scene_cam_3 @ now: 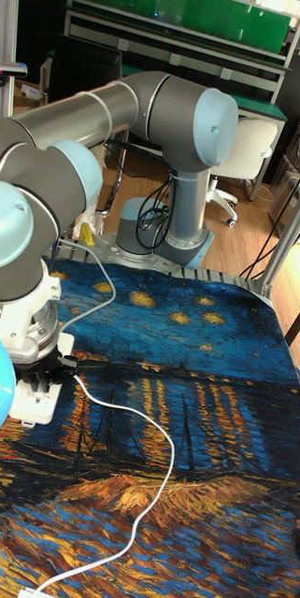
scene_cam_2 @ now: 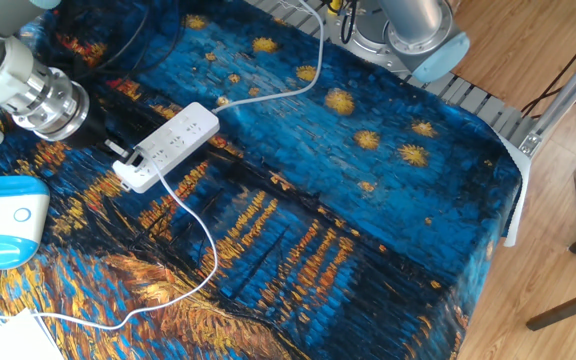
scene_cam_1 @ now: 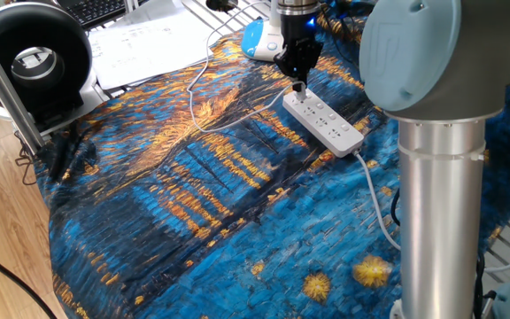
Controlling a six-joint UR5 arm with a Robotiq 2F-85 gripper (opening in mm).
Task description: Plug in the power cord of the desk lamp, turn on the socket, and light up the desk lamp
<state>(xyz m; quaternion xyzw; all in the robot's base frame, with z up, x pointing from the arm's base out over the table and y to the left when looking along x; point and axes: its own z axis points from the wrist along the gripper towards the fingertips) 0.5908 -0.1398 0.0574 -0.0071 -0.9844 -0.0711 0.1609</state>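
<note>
The socket [scene_cam_1: 323, 122] is a long white strip lying on the blue painted cloth, also seen in the other fixed view [scene_cam_2: 171, 139] and the tall view [scene_cam_3: 35, 403]. The thin white power cord [scene_cam_2: 206, 262] reaches the strip's end nearest the lamp, where its plug seems seated, and loops away over the cloth [scene_cam_1: 204, 121] [scene_cam_3: 142, 414]. My gripper [scene_cam_1: 300, 86] hangs just above that same end [scene_cam_2: 118, 149] [scene_cam_3: 52, 375], its black fingers close together and shut; they hold the cord's plug. The desk lamp's blue-and-white base [scene_cam_1: 262, 39] [scene_cam_2: 4, 221] stands just beyond.
The strip's thick pale-grey cable [scene_cam_2: 298, 88] runs off toward the arm's base [scene_cam_2: 420, 42]. A black round fan [scene_cam_1: 34, 62] and papers [scene_cam_1: 144, 42] sit at the table's left. The arm's big grey column [scene_cam_1: 441, 177] blocks the right foreground.
</note>
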